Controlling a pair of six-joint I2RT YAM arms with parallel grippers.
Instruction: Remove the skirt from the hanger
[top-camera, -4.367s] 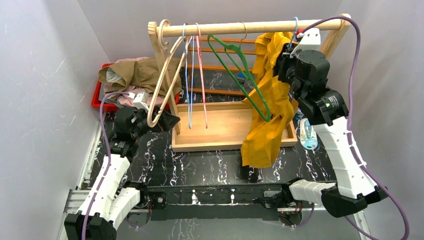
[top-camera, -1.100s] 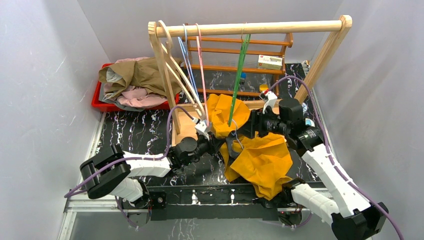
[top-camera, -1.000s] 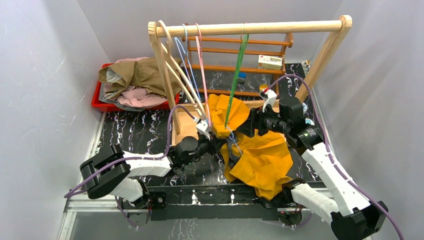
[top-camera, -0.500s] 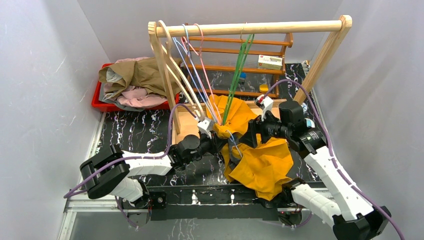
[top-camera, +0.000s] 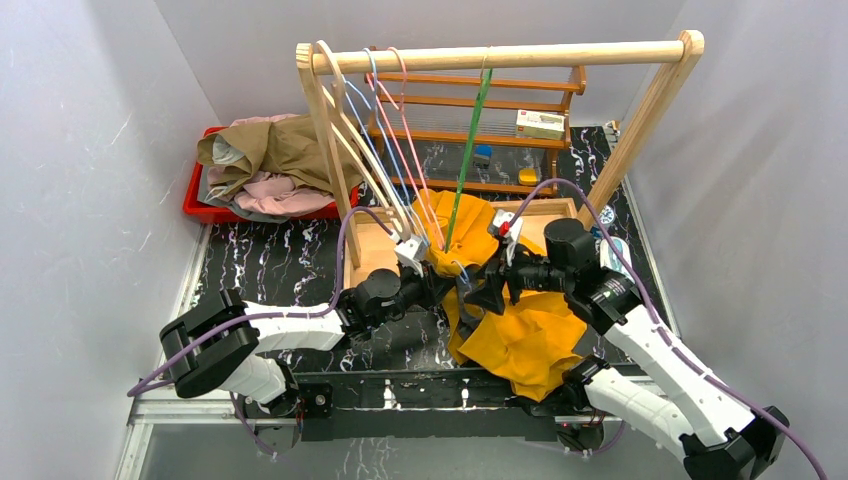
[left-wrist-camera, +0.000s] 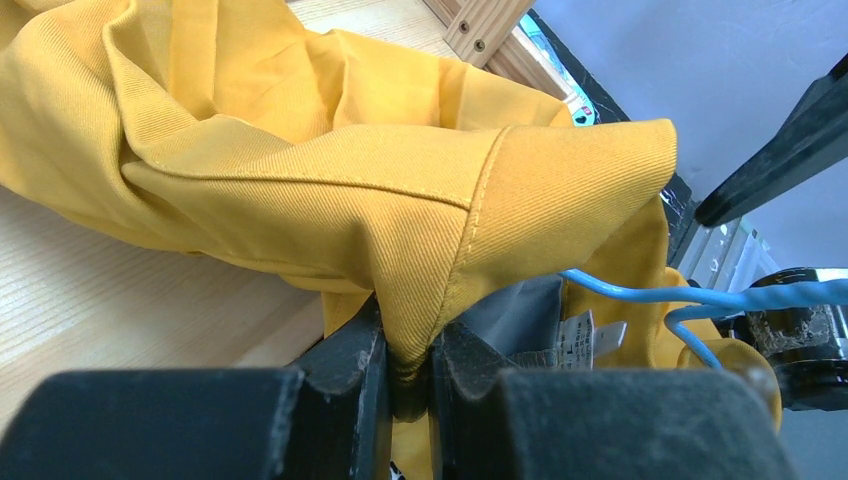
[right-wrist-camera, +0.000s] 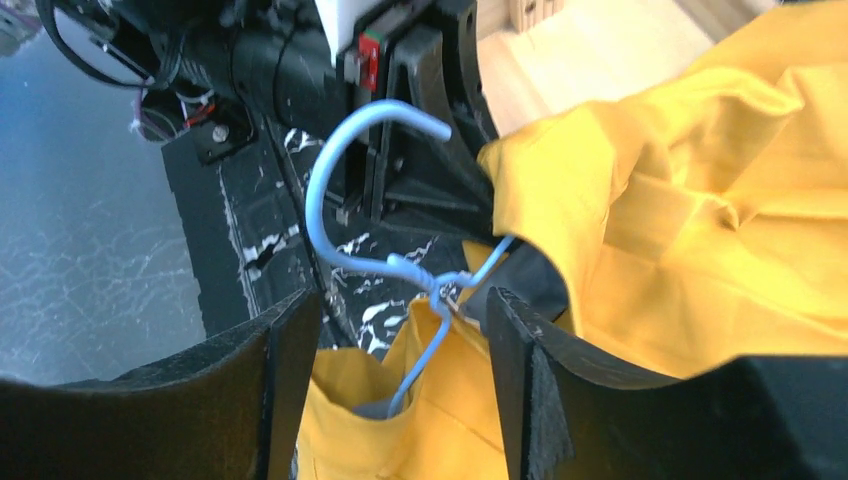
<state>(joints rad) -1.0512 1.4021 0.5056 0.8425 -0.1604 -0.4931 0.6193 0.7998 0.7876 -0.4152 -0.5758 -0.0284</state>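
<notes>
The yellow skirt (top-camera: 525, 335) lies crumpled across the table and the front of the rack's wooden base. A blue wire hanger (right-wrist-camera: 345, 175) is still inside it, its hook and twisted neck sticking out of the waistband. My left gripper (left-wrist-camera: 408, 365) is shut on a fold of the skirt (left-wrist-camera: 400, 190) at the waistband, with the hanger (left-wrist-camera: 690, 297) to its right. My right gripper (right-wrist-camera: 400, 380) is open, its jaws standing on either side of the hanger's neck without touching it. From above, both grippers meet at the skirt's left side, left gripper (top-camera: 438, 287), right gripper (top-camera: 492, 292).
The wooden rack's rail (top-camera: 560, 52) carries a wooden hanger (top-camera: 345, 135), pink and blue wire hangers (top-camera: 398, 140) and a green hanger (top-camera: 470, 140). A red bin (top-camera: 195, 195) with clothes stands at the back left. A white box (top-camera: 541, 123) rests on the rack's shelf.
The skirt, earlier hanging from the rail, now lies on the table. In the last second my right gripper has moved left to the hanger's neck. The rail's hangers are swinging.
</notes>
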